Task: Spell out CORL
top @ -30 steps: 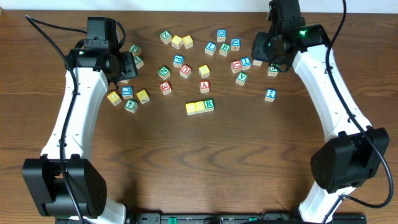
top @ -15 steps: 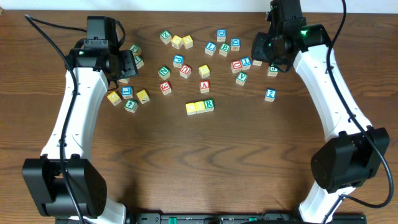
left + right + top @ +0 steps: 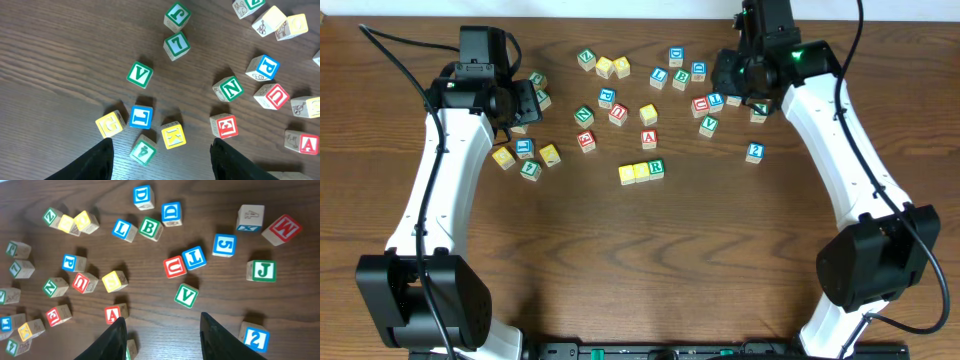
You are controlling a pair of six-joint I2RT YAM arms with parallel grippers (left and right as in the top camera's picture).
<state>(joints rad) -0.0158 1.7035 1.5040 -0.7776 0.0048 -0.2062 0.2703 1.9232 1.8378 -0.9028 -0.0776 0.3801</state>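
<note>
A row of three blocks lies mid-table: two yellow blocks [image 3: 634, 172], whose letters I cannot read, and a green R block [image 3: 656, 167]. A blue L block [image 3: 658, 76] lies among the loose blocks at the back and shows in the right wrist view [image 3: 121, 229]. My right gripper [image 3: 738, 85] is open and empty [image 3: 162, 340], above the wood near a green V block [image 3: 186, 296]. My left gripper [image 3: 523, 105] is open and empty [image 3: 162, 165], above a cluster with a yellow K block [image 3: 173, 136] and a blue block [image 3: 141, 116].
Several loose letter and number blocks are scattered across the back half of the table, among them a red A [image 3: 648, 138], a red U [image 3: 175, 266], a green B [image 3: 149, 227] and a blue 2 [image 3: 754, 152]. Bare wood fills the front half.
My right arm has shifted a little to the left over the back right blocks. The left arm and the blocks have not moved.
</note>
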